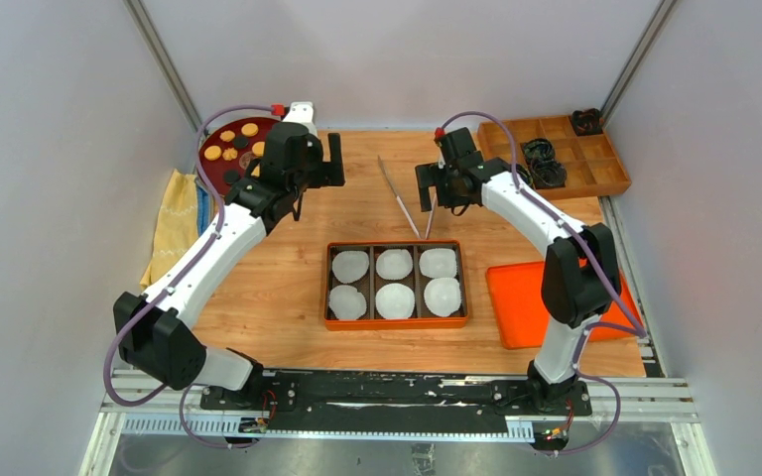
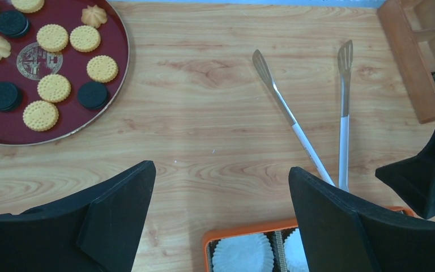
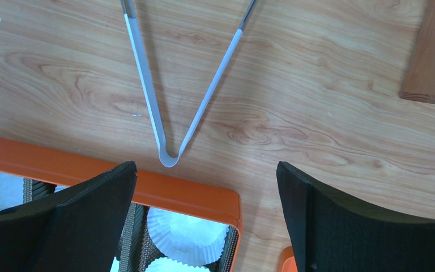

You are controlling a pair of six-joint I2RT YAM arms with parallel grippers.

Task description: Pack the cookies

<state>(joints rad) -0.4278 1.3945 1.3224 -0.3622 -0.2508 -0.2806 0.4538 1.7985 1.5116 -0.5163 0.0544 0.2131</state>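
Both my hands are wide open and hold nothing. My left gripper (image 2: 221,170) hangs over bare wood, and my right gripper (image 3: 205,167) hangs at the far rim of the orange box (image 3: 195,197).

The cookies (image 2: 54,88) are all on the dark red plate (image 2: 73,65) in the far left corner of the table. From my left hand they lie to the left and a little further away. From my right hand they are well apart, on the other side of the table. So the left arm is the nearer one for the cookies. The six paper cups (image 1: 394,264) in the box are empty, so I judge that the packing has not started yet.

The tongs (image 3: 168,160) lie flat on the wood between my two hands. Their long axis runs away from me: the closed bend is just beside the far rim of the box, and the two tips point to the far edge and spread apart. The bend seems not to touch the rim, but the gap is too thin to be sure. The bend sits right before my right fingers, so if the tongs are wanted, I think the right hand must take them near that end
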